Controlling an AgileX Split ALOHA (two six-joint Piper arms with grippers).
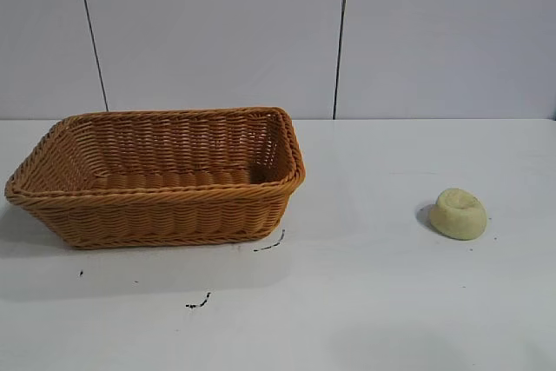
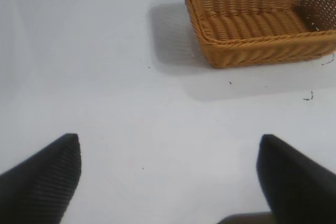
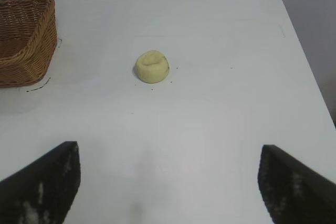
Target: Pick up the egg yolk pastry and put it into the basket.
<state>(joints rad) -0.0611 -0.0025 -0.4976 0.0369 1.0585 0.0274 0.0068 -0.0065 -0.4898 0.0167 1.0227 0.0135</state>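
Note:
The egg yolk pastry (image 1: 459, 213), a small pale yellow bun with a dimpled top, lies on the white table at the right. The orange-brown wicker basket (image 1: 156, 197) stands at the left with nothing in it. In the right wrist view my right gripper (image 3: 169, 153) is open, well short of the pastry (image 3: 153, 66), with bare table between its fingers. A corner of the basket (image 3: 26, 40) shows there too. My left gripper (image 2: 169, 142) is open over bare table, away from the basket (image 2: 252, 51). Neither arm appears in the exterior view.
A grey panelled wall (image 1: 261, 32) rises behind the table. Small dark marks (image 1: 271, 244) dot the tabletop in front of the basket. The table's edge (image 3: 304, 56) runs well away from the pastry in the right wrist view.

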